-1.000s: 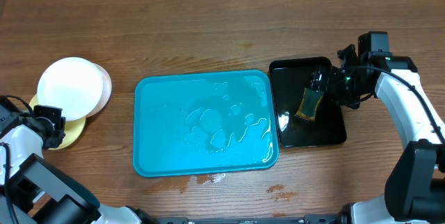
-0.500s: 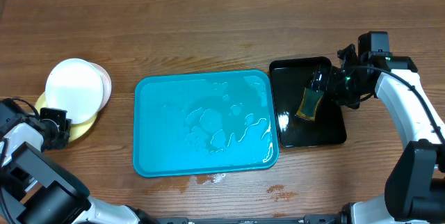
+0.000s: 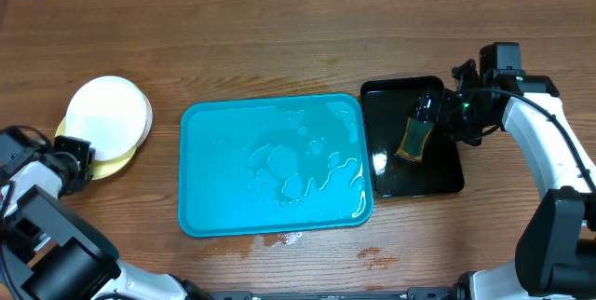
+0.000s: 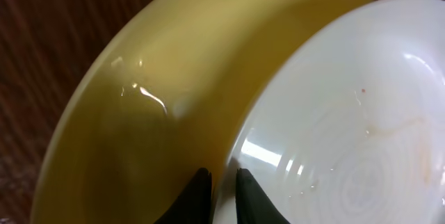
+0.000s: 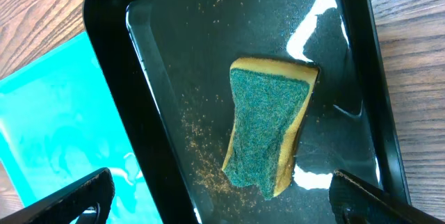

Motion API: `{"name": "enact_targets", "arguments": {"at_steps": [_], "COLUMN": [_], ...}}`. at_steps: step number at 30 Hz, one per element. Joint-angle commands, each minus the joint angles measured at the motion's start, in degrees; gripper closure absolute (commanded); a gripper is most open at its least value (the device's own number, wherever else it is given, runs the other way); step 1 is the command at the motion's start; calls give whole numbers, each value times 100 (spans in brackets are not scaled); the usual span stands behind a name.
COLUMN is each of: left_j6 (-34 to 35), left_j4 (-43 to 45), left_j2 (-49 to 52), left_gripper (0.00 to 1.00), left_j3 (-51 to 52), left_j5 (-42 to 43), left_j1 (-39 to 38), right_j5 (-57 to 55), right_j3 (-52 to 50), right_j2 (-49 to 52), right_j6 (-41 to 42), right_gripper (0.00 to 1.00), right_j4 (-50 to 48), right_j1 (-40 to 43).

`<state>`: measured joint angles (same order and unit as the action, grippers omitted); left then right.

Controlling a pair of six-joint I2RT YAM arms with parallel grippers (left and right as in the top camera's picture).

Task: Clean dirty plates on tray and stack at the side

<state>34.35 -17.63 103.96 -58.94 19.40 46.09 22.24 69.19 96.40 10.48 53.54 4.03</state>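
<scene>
A white plate (image 3: 107, 109) lies on a pale yellow-green plate (image 3: 104, 162) at the table's left side. A second white rim barely shows at its right edge. My left gripper (image 3: 79, 157) sits at the plates' lower left. In the left wrist view its fingers (image 4: 224, 193) are nearly together on the rim of the white plate (image 4: 348, 133), over the yellow-green plate (image 4: 160, 113). The turquoise tray (image 3: 200, 211) holds only water. My right gripper (image 3: 445, 114) is wide open (image 5: 221, 177) above a green-and-yellow sponge (image 5: 271, 126).
The sponge (image 3: 413, 139) lies in a small glossy black tray (image 3: 438, 181) right of the turquoise tray. Its rim (image 5: 153, 154) shows in the right wrist view, with crumbs and water inside. Wet spots (image 3: 289, 238) mark the wood in front of the turquoise tray.
The white plates have slid right and a little back, over the yellow-green plate, with my left gripper moving right. The right arm and sponge have not moved.
</scene>
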Motion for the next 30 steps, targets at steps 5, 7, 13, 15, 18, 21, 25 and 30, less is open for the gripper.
{"name": "enact_targets", "arguments": {"at_steps": [5, 7, 13, 15, 18, 21, 25, 30], "left_j6": [-98, -92, -92, -98, -210, -225, -560, -557], "left_j4": [374, 501, 778, 669, -114, -800, -1082, -1128], "left_j2": [136, 136, 133, 122, 35, 7, -2, -37], "left_gripper": [83, 83, 64, 61, 64, 71, 71, 96], "left_j3": [17, 17, -133, -328, -863, -1191, -1493, -1749], "left_j5": [103, 96, 308, 470, 258, -385, -439, -26], "left_j1": [-575, -688, -789, -776, -769, -772, -811, -1093], "right_j5": [35, 35, 35, 35, 35, 35, 35, 35], "right_j3": [96, 96, 96, 96, 96, 96, 96, 96], "right_j2": [-94, -94, -94, -94, -94, -94, -94, -94], "right_j6": [-28, -28, -28, -28, -28, -28, -28, -28], "right_gripper": [0, 0, 0, 0, 0, 0, 0, 0], "right_j4": [-35, -35, -35, -35, -35, -35, -35, -35], "right_j1": [-11, -9, -11, -11, -11, -11, -11, -11]}}
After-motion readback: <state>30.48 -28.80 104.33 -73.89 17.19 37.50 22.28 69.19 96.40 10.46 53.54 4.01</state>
